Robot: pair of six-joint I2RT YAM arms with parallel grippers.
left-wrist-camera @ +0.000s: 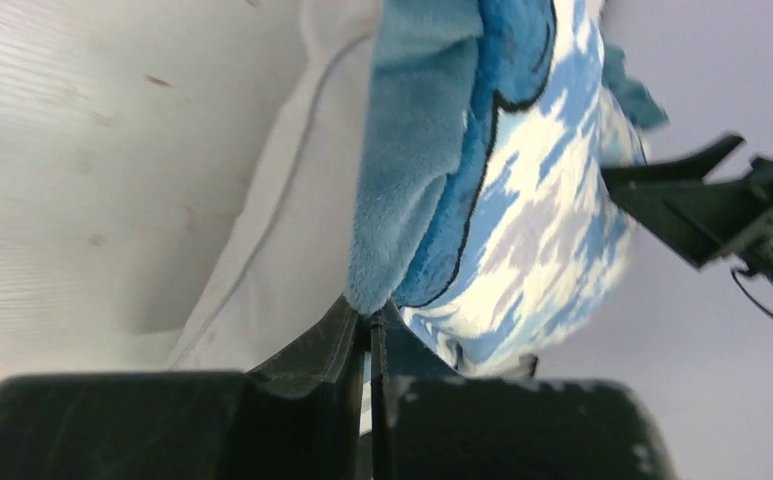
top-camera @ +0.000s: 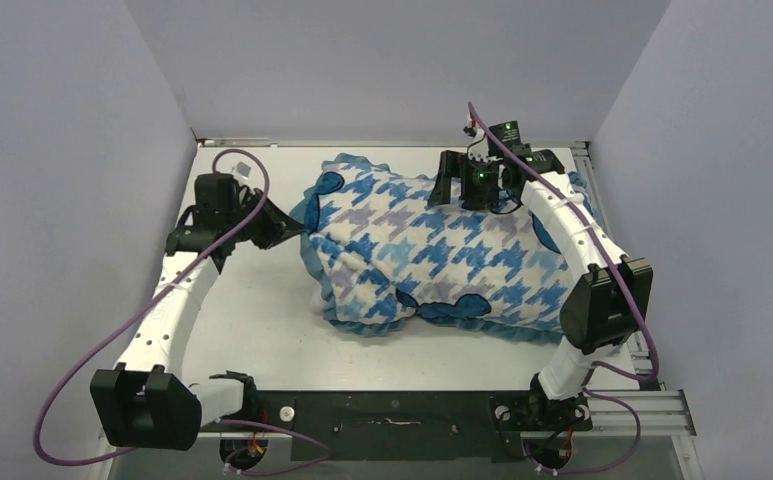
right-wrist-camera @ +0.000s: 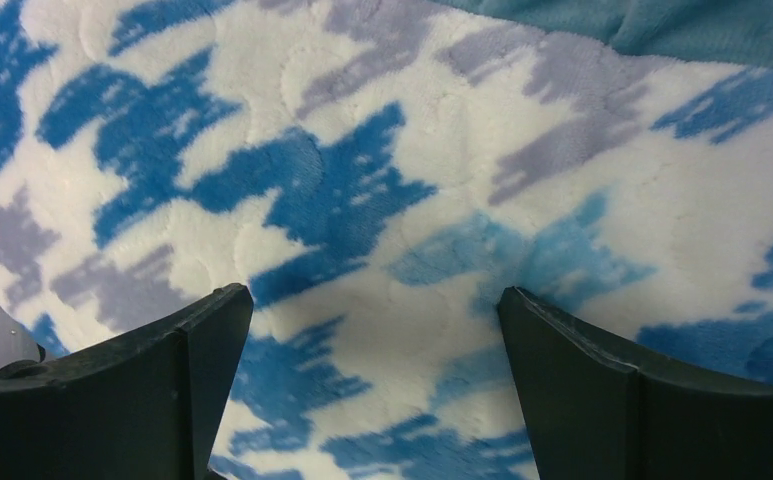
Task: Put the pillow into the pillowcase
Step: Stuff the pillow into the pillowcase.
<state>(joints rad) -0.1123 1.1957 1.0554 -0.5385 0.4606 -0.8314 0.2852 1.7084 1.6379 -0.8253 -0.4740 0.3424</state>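
Pillowcase (top-camera: 442, 250) bulges mid-frame — left hand (top-camera: 295, 228) pinches its blue edge, right hand (top-camera: 455, 197) spread wide over it, upper right.

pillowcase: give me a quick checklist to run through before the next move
1. Grip: left gripper shut on the pillowcase at its blue ruffle: ok.
2. Depth of that bite: cannot tell, only the ruffle's tip looks pinched.
3. Free arm: right gripper open over the houndstooth face: ok.
4. Pillow fully inside: not ok, white fabric shows beyond the ruffle.
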